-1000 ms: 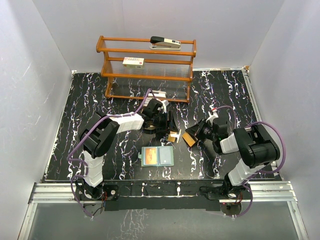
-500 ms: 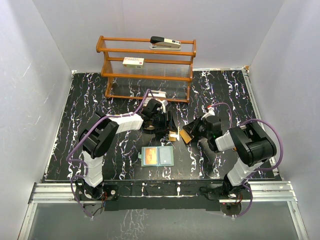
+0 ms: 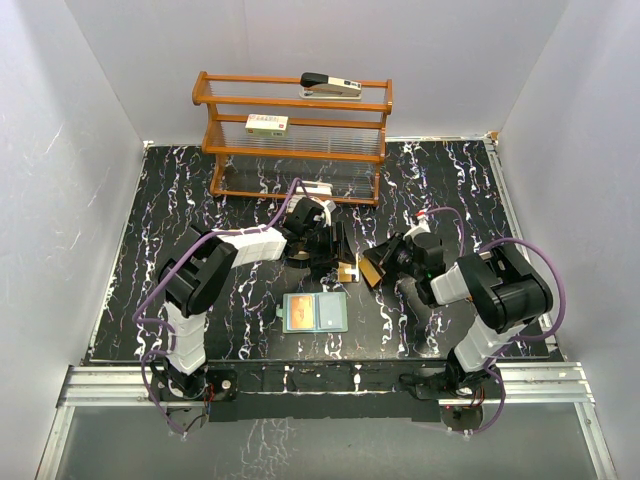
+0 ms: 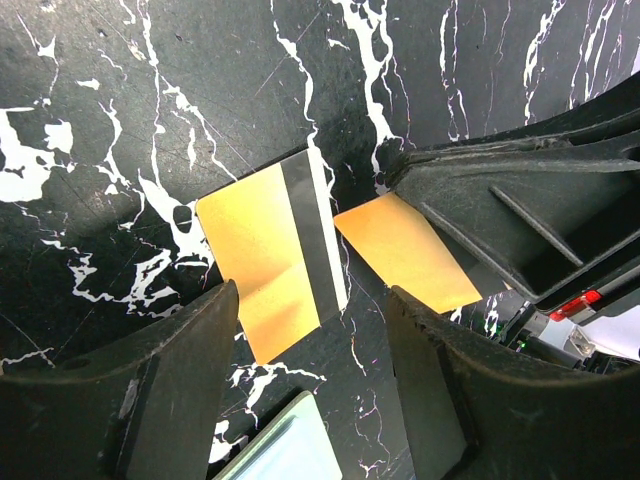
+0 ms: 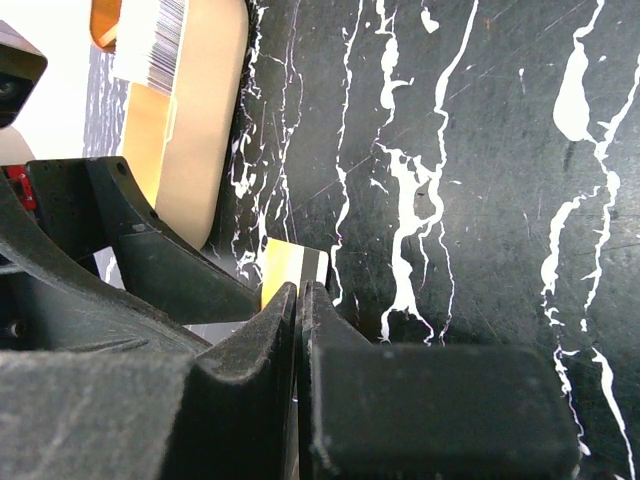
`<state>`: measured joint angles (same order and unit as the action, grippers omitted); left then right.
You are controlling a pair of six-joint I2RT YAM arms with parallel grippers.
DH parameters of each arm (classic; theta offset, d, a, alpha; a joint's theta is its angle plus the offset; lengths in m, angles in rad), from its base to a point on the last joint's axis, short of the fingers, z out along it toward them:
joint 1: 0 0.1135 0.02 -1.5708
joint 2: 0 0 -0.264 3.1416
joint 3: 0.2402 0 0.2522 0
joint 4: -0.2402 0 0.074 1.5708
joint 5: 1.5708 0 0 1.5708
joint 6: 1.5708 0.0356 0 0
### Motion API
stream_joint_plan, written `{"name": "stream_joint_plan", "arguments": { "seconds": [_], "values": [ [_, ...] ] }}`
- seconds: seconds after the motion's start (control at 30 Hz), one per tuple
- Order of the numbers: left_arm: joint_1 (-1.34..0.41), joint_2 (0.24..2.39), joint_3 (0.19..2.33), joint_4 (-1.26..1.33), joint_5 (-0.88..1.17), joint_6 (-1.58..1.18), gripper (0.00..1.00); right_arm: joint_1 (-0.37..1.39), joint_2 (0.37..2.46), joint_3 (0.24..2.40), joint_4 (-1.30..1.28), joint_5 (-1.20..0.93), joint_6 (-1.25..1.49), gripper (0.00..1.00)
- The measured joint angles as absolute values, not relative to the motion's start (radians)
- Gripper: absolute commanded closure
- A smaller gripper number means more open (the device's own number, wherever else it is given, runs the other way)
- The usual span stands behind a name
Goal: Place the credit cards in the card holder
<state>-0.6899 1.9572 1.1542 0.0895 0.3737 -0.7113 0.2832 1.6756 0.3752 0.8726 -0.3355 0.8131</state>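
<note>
Top external: right tool (image 3: 380,264) w/ gold card (image 3: 370,272) shifted nearer left tool (image 3: 332,264).

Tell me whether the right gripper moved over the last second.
Yes: the right gripper, pinching a gold-orange credit card, has shifted left toward the sage-green card holder.

Overhead downward, both wrists close, sharing table (image 3: 450,180)
</note>
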Motion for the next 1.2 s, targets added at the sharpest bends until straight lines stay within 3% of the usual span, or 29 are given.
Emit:
{"name": "stream_joint_plan", "arguments": {
  "seconds": [0.7,1.2],
  "values": [
    [-0.690,1.953,1.150,0.096,0.377,-0.715,0.37,0.281,1.661,0.331,1.032,-0.392,0.930,1.00],
    [-0.690,1.943,1.123,0.131,0.378,-0.717,0.37,0.282,1.876,0.284,1.264,-0.461,1.091,1.00]
  ]
}}
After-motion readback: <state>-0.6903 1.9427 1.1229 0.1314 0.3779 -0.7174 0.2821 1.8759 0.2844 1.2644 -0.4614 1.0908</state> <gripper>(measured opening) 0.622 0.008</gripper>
